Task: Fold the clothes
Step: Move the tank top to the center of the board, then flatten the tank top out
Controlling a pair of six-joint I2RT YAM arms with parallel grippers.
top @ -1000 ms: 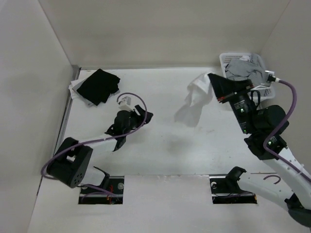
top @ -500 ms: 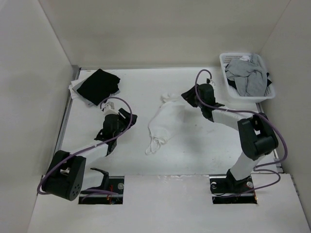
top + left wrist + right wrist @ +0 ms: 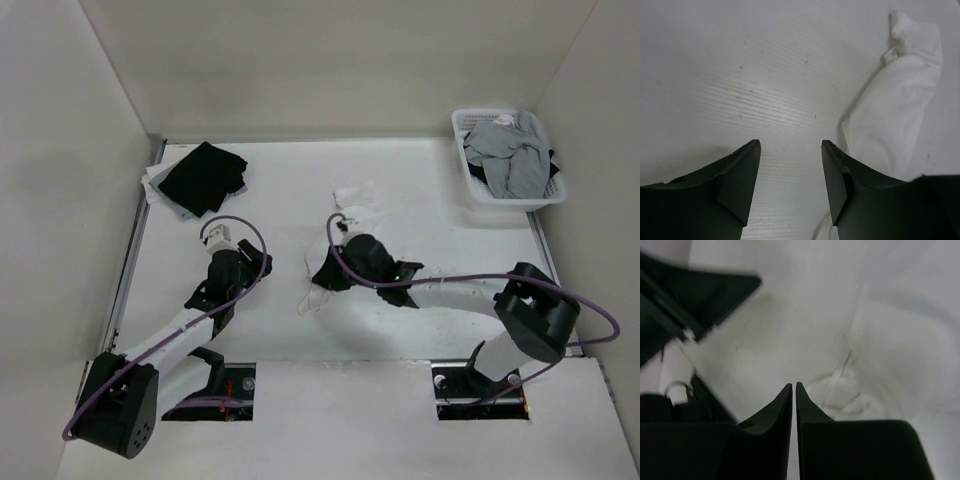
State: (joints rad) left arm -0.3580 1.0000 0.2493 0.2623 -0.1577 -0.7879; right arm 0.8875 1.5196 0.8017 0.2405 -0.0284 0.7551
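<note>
Where the clothes lie: middle of the counter (image 3: 450, 260), a long white strip (image 3: 355, 197) running from the far middle toward the near edge, rumpled, its near part under the right hand (image 3: 328, 272).
Progress: no fold shows in the white strip; the clothes stacked at the far left are already folded. By my reading the strip must first be spread flat, and all its folding is left to do.
Black garment (image 3: 203, 176): far left corner, well apart from the white strip, on the stack of already folded clothes.
Left hand (image 3: 791, 145): fingers wide apart, nothing between them, over bare counter; the clothes lie just beside one finger.
Right hand: low over the clothes, fingers drawn almost together with only a sliver between; the wrist view is blurred, so I cannot tell whether cloth is pinched.
Basket (image 3: 500, 200): far right corner, grey garments (image 3: 510, 155) heaped in it, well apart from the clothes.
Edges: left wall (image 3: 80, 200) near the left arm; back wall (image 3: 330, 70) beyond the far end of the clothes; right wall (image 3: 600, 120) just beside the basket; arm bases at the near edge.
Open room: bare counter right of the clothes, and a narrower stretch between them and the left hand, likely enough to lay the strip flat. With both hands near each other, they could crowd.
</note>
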